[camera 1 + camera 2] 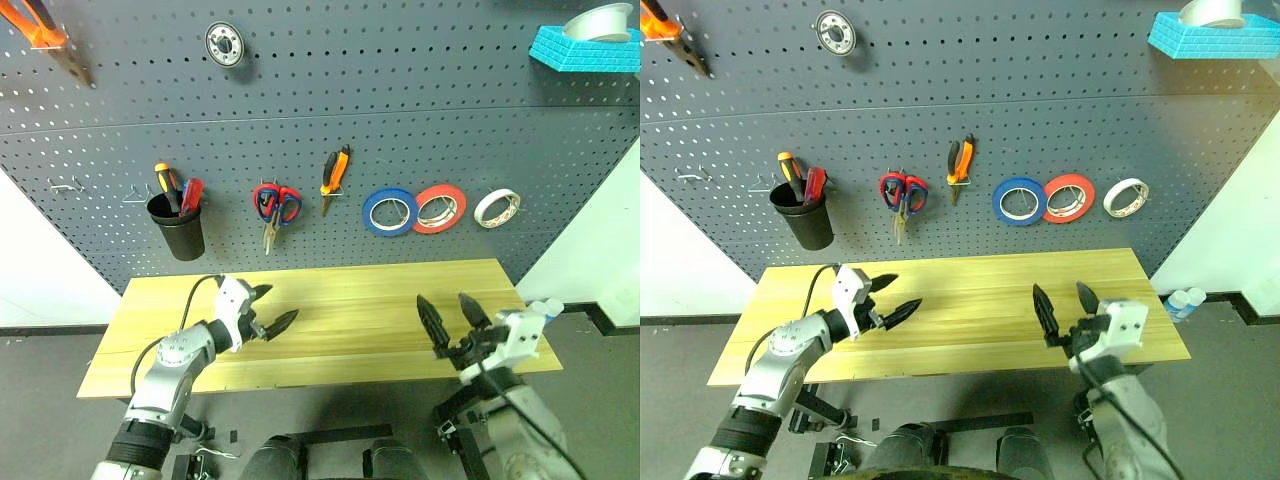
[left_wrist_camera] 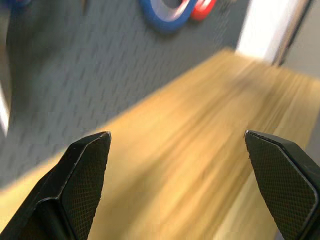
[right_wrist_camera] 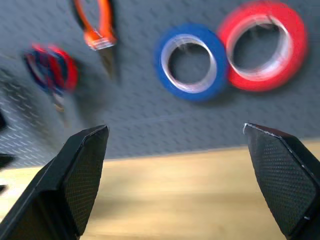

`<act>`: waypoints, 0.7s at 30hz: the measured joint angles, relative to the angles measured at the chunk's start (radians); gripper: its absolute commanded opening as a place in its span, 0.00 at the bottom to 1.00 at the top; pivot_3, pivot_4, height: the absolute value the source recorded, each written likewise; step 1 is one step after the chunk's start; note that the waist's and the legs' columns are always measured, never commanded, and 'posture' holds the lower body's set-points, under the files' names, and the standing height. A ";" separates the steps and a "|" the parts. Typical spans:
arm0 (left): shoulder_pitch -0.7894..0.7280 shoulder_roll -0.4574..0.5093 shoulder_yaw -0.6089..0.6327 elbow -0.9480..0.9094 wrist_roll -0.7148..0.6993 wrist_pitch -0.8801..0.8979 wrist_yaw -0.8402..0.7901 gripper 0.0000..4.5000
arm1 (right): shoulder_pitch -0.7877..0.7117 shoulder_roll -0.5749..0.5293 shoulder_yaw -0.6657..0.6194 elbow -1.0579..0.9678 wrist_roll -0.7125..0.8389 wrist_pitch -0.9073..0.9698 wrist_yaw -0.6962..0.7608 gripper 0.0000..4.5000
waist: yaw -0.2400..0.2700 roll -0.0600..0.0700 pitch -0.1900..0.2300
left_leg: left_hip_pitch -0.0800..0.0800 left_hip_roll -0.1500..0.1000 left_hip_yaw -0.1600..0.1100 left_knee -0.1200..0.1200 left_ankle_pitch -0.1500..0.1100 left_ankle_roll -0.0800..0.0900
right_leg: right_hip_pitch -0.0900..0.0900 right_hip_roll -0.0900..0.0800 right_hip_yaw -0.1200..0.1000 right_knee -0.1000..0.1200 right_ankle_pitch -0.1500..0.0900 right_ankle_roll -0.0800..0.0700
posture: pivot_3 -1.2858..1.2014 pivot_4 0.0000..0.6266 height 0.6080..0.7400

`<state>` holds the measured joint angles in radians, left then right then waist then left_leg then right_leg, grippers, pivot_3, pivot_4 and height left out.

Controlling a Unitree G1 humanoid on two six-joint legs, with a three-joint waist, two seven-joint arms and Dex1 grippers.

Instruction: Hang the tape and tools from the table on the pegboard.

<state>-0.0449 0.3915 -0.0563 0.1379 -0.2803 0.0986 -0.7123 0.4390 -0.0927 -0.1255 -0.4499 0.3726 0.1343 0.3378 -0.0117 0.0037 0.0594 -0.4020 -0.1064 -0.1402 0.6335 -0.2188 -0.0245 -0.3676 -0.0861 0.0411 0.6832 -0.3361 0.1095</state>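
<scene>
Pegboard [image 1: 420, 150]: pliers [image 1: 334, 175] hung vertical, nose down; whitish tape [image 1: 496, 208] rightmost, beside red roll [image 1: 440, 208]. Left gripper [image 1: 268, 310], right gripper [image 1: 452, 318]: jaws wide, empty, above table [image 1: 350, 300].

pegboard [image 1: 940, 90]: dark grey, spread across the whole upper half of the frame
table [image 1: 960, 290]: light wood, seen across the lower middle, top looks bare
left gripper [image 1: 895, 297]: lower left, fingers spread wide, held over the table
right gripper [image 1: 1062, 300]: lower right of centre, fingers also spread, nothing gripped
black cup [image 1: 802, 215]: hung at left, screwdrivers stuck in it
scissors [image 1: 902, 195]: hung just right of the cup, red and dark handles overlapped
pliers [image 1: 959, 163]: orange-black, hung at centre
blue roll [image 1: 1019, 201], red roll [image 1: 1069, 197]: hung side by side, touching
tape [image 1: 1125, 197]: whitish, hung right of the red roll
</scene>
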 measured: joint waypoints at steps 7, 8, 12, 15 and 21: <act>0.100 -0.007 0.011 0.041 0.018 -0.053 -0.021 0.99 | 0.071 0.034 0.030 0.099 -0.059 -0.133 -0.006 1.00 | 0.000 0.000 -0.002 | 0.009 0.000 0.001 -0.003 -0.002 -0.003 | 0.007 0.000 0.002 -0.001 -0.003 -0.004 | 0.50 0.00 0.81; 0.112 -0.010 0.014 0.043 0.020 -0.064 -0.014 0.99 | 0.077 0.034 0.028 0.108 -0.057 -0.142 -0.005 1.00 | 0.000 0.001 -0.003 | 0.011 0.000 0.001 -0.004 -0.002 -0.003 | 0.009 -0.001 0.002 -0.001 -0.005 -0.004 | 0.50 0.00 0.81; 0.163 -0.013 0.035 0.047 0.024 -0.065 0.005 0.99 | 0.104 0.045 0.009 0.141 -0.077 -0.183 -0.038 1.00 | -0.001 0.001 -0.004 | 0.011 0.000 0.001 -0.005 -0.002 -0.003 | 0.009 -0.001 0.002 -0.001 -0.009 -0.004 | 0.50 0.00 0.81; 0.218 -0.018 0.040 0.039 0.023 -0.064 0.011 0.99 | 0.125 0.051 0.000 0.176 -0.151 -0.225 -0.091 1.00 | -0.002 0.002 -0.006 | 0.011 0.000 0.001 -0.006 -0.003 -0.003 | 0.009 -0.002 0.002 -0.001 -0.010 -0.006 | 0.50 0.00 0.81; 0.252 -0.096 0.102 0.018 0.056 -0.107 0.186 0.99 | 0.151 0.073 0.022 0.217 -0.202 -0.293 -0.118 1.00 | 0.002 0.001 -0.007 | 0.011 0.000 0.001 -0.006 -0.004 -0.002 | 0.009 -0.002 0.002 -0.001 -0.014 -0.002 | 0.50 0.00 0.81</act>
<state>0.2070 0.2952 0.0452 0.1559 -0.2245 -0.0088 -0.5267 0.5897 -0.0200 -0.1037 -0.2325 0.1704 -0.1592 0.2201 -0.0101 0.0049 0.0519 -0.3913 -0.1065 -0.1394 0.6273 -0.2228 -0.0270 -0.3586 -0.0885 0.0427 0.6818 -0.3496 0.1079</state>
